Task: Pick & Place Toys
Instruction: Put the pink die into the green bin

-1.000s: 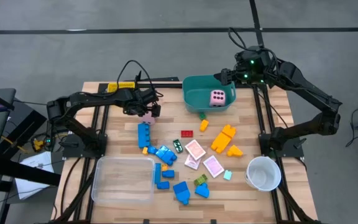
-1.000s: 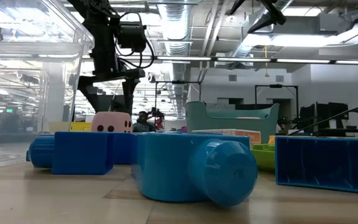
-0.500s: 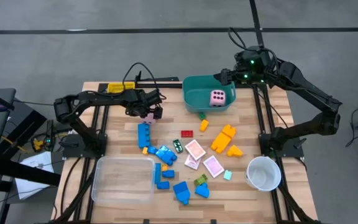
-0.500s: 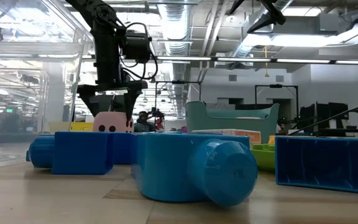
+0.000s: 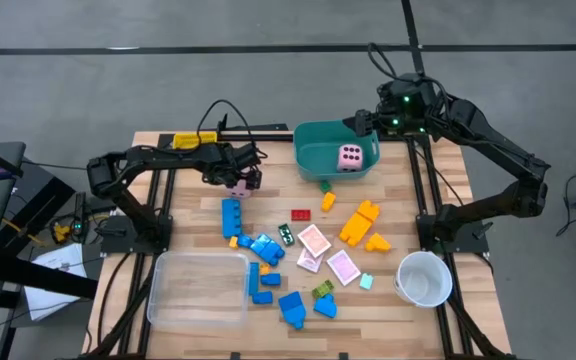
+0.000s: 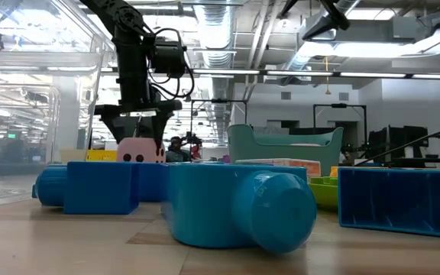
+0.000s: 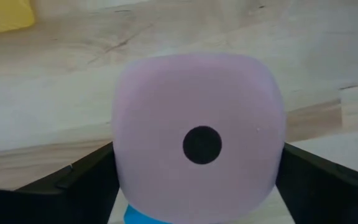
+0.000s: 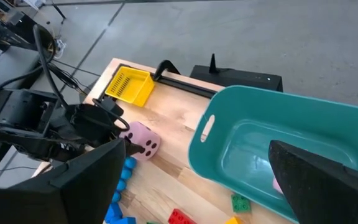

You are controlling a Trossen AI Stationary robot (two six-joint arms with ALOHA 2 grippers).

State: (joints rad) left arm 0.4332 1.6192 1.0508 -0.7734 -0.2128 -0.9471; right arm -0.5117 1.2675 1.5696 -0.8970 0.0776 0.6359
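Note:
A pink foam die (image 7: 197,143) with dark dots rests on the wooden table at its far left (image 5: 238,187), and my left gripper (image 5: 238,181) stands over it, starting to close on it. A second pink die (image 5: 350,157) lies inside the teal tub (image 5: 313,160). Blue blocks (image 5: 233,216), orange blocks (image 5: 359,222), a red block (image 5: 301,214) and pink-white cards (image 5: 314,240) lie scattered mid-table. My right gripper (image 8: 197,186) hangs open above the tub's far right corner, holding nothing. My left gripper is closing on the die by two opposite side faces (image 7: 118,174), one dark finger (image 7: 89,183) beside each. The fingers come from above, pointing steeply down. The die sits upright with its bottom face on the table (image 6: 140,150), the one-dot face toward the wrist.
A clear tray (image 5: 200,288) stands at the near left, a white cup (image 5: 425,278) at the near right, a small yellow tray (image 5: 194,139) at the far left edge. A blue block (image 7: 143,214) lies just beside the die at my left gripper.
My left gripper has come down over the pink die, so that its fingers now stand low on either side of it. The die has stayed where it was on the table.

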